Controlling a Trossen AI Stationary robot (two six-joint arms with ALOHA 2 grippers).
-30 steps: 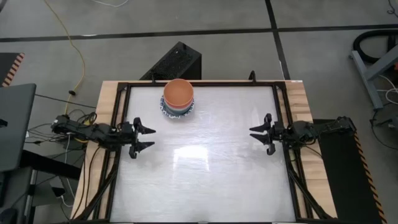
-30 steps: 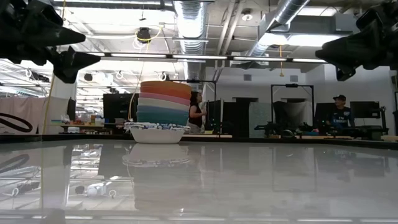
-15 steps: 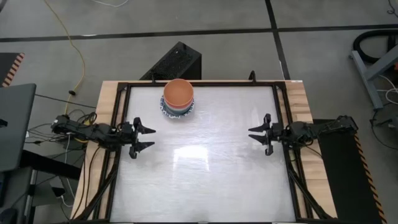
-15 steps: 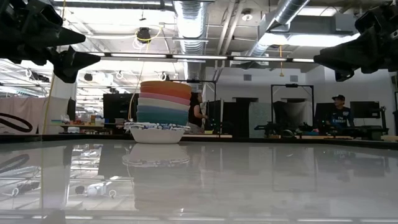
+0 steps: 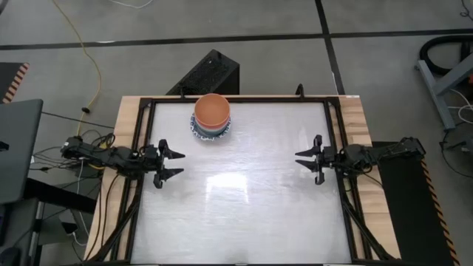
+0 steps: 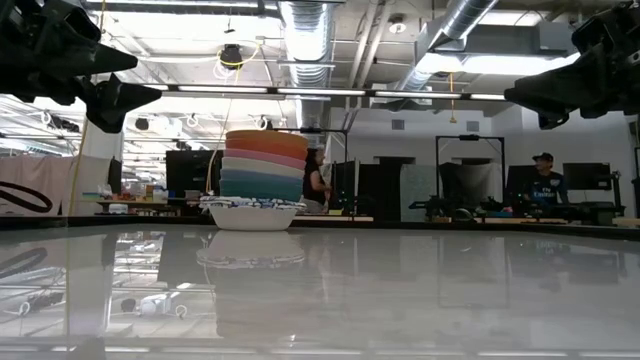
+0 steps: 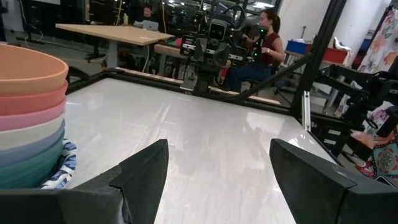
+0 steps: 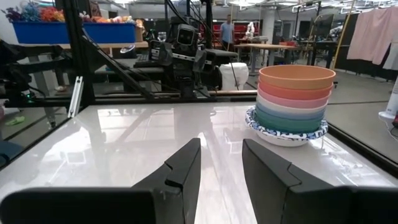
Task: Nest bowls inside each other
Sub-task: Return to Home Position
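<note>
The bowls point(image 5: 212, 117) stand nested in one stack at the table's far edge, left of the middle. An orange bowl point(image 8: 296, 76) is on top, with pink, pale, blue and green ones under it. The lowest, a white bowl with a blue patterned rim point(image 6: 252, 212), rests on the table. The stack also shows in the left wrist view point(image 7: 28, 118). My left gripper point(image 5: 177, 164) hovers open at the left edge, pointing level toward the middle. My right gripper point(image 5: 299, 159) hovers at the right edge, open with a narrow gap point(image 8: 221, 146). Neither has anything between its fingers.
A black frame point(image 5: 236, 99) runs round the glossy white table top. A black box point(image 5: 211, 74) stands on the floor beyond the far edge, and a laptop point(image 5: 15, 148) sits off the left side. People point(image 6: 545, 180) are in the room behind.
My right gripper has rolled a little about the line it points along, staying in place. The stack of bowls and my left gripper have kept still.
</note>
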